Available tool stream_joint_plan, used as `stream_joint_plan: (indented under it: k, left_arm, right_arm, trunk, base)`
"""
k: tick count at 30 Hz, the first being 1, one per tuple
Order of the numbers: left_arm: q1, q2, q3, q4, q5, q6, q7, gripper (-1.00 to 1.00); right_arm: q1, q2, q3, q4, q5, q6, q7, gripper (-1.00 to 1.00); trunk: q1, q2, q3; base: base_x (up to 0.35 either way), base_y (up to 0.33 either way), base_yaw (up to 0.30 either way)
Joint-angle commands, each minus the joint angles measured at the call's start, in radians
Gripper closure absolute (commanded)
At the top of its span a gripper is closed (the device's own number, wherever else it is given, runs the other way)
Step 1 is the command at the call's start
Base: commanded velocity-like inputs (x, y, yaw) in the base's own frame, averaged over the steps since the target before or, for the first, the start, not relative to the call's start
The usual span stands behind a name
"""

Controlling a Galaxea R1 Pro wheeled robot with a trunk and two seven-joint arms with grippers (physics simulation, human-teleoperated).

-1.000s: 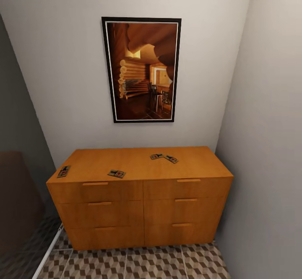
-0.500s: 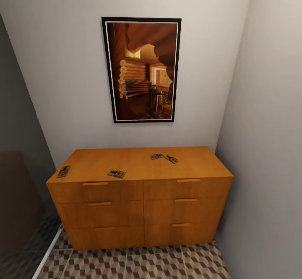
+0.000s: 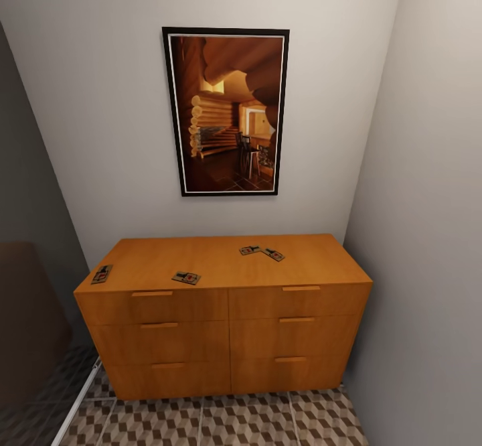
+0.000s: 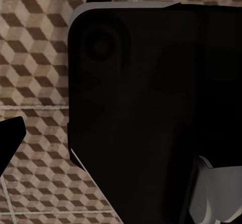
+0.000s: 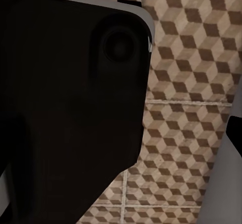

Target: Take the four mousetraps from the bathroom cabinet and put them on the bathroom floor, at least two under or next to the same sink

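The orange-brown cabinet (image 3: 221, 329) stands against the back wall in the head view. Several mousetraps lie flat on its top: one at the left edge (image 3: 102, 274), one near the front (image 3: 186, 277), and two touching each other right of the middle (image 3: 250, 250) (image 3: 273, 254). A strip of cube-patterned bathroom floor (image 3: 221, 422) shows below the cabinet. The sink is out of view. My left gripper (image 4: 121, 143) hangs over the floor tiles with one dark fingertip (image 4: 10, 138) at the picture's edge. My right gripper (image 5: 121, 133) shows a fingertip (image 5: 235, 128) likewise. Both hold nothing.
A dark-framed log-cabin picture (image 3: 226, 111) hangs above the cabinet. A plain wall (image 3: 428, 232) closes in right beside the cabinet. A grey glass panel (image 3: 30, 278) with a white rail (image 3: 77, 402) stands at the left. My own black body (image 4: 136, 93) fills much of both wrist views.
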Motion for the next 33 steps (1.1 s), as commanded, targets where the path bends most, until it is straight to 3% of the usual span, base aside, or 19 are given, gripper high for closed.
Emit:
stream_joint_plan:
  k: [1, 33]
  left_arm:
    - [0.000, 0.000, 0.003, -0.001, 0.003, -0.002, 0.000, -1.00]
    - [0.000, -0.003, -0.001, -0.009, 0.002, -0.003, -0.005, -1.00]
  right_arm:
    - [-0.001, 0.000, 0.002, 0.001, 0.008, -0.002, -0.001, -1.00]
    - [-0.001, -0.011, 0.000, -0.006, 0.006, -0.003, -0.001, -1.00]
  trunk:
    - [0.000, -0.001, -0.001]
    - [0.000, -0.001, -0.001]
  base:
    - [0.000, 0.000, 0.000]
    - [0.000, 0.000, 0.000]
